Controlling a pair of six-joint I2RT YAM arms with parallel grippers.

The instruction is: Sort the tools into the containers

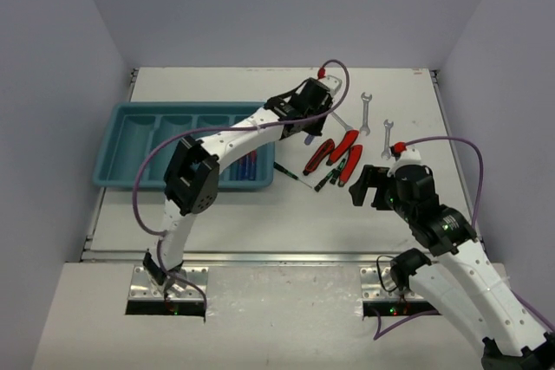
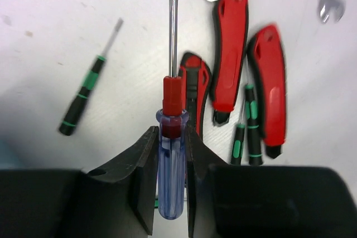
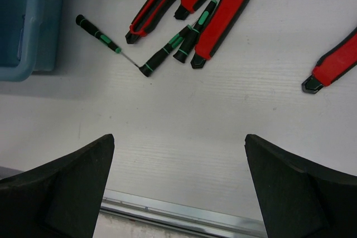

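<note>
The left tool was clamped on a blue-and-red-handled screwdriver, its fingers pressed against either side of the clear blue handle, the red collar and thin shaft pointing straight out ahead. Beyond it lay the crowded part of the surface: the red-handled utility knives lay close together, two black-and-green screwdrivers were tucked between their handles, and a third lay alone and apart to the left with bare room around it. The silver wrenches lay farther back, toward the far right of the surface, spaced apart from each other and just beyond the utility knives. The teal-blue tray sat at the left, its right end near the lone screwdriver; its left compartments showed bare floors, while the left arm crossed over its right end and hid most of what lay there, apart from something blue in the rightmost compartment. The right tool hovered with its fingers spread wide apart, holding nothing, over a broad bare stretch of surface between the pile and the metal strip along the near edge. One more red handle lay off to its right, well apart from the rest.
</note>
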